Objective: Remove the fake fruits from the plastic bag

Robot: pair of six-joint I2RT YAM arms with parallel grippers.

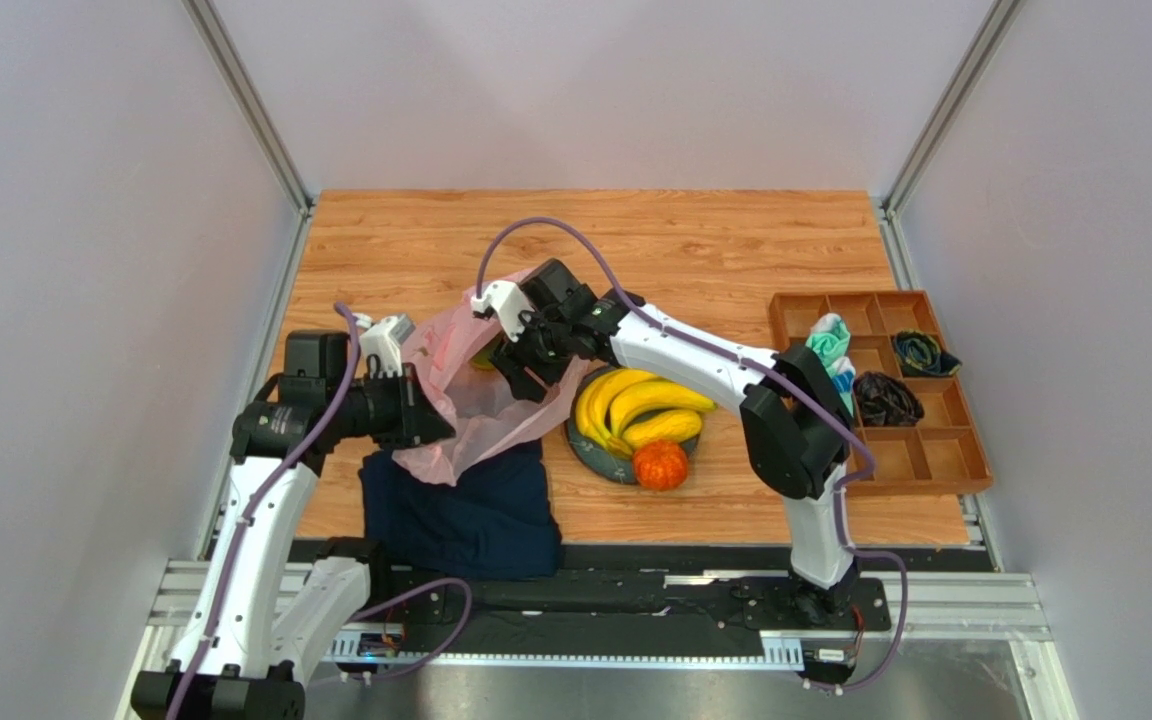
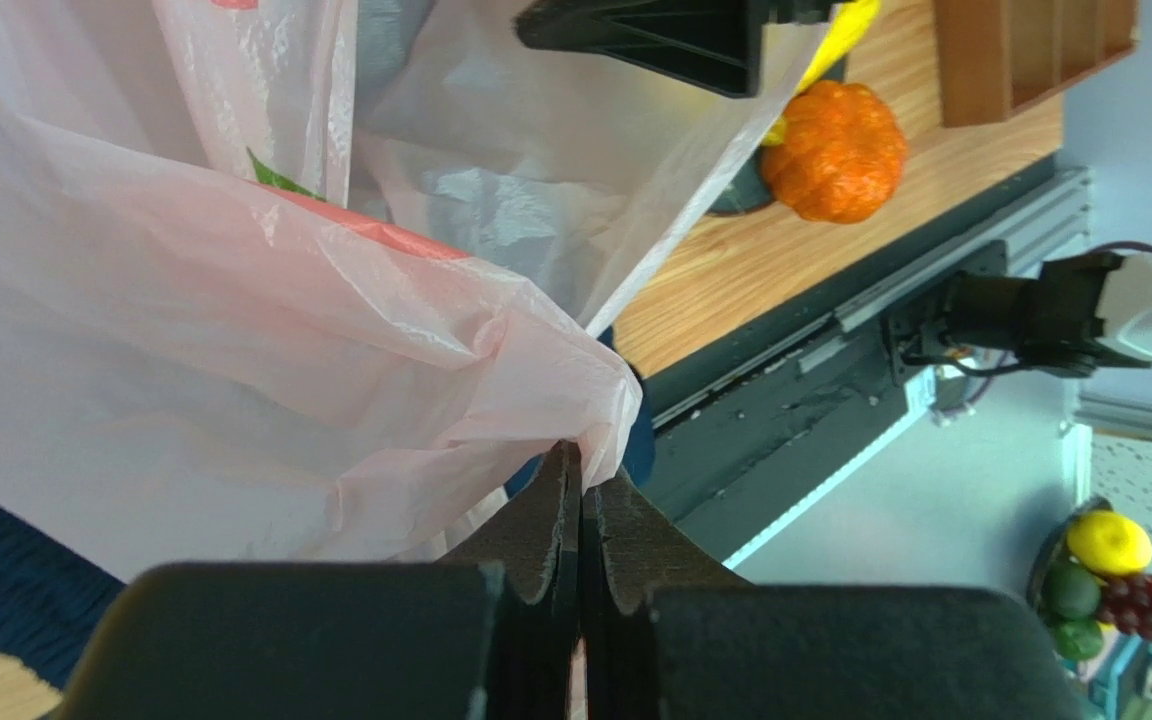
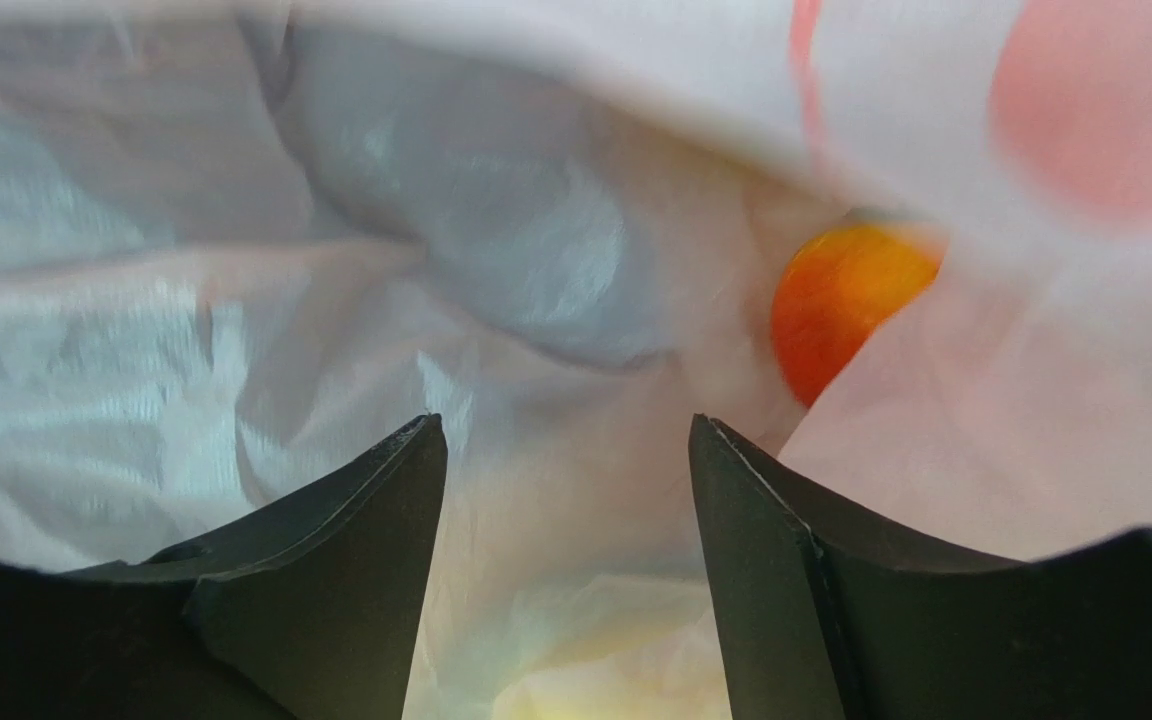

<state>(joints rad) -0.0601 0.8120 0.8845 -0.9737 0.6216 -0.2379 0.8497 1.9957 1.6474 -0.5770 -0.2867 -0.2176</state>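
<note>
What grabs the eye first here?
The pink plastic bag sits left of table centre, with the left gripper pinched shut on its edge and the right gripper inside it, jaws open. An orange-red fruit shows deep in the bag, to the right of those jaws. Right of the bag, a banana bunch and an orange fruit lie on a dark plate.

Navy cloth [image 1: 462, 518] lies left of wooden organizer [image 1: 935, 450].

Left arm [image 1: 244, 525] elbow bent, forearm reaching right, left gripper [image 2: 582, 468] clamped tight on plastic bag [image 2: 237, 345]; right arm [image 1: 687, 353] stretched leftward, right gripper [image 3: 564, 435] fingers spread apart
</note>
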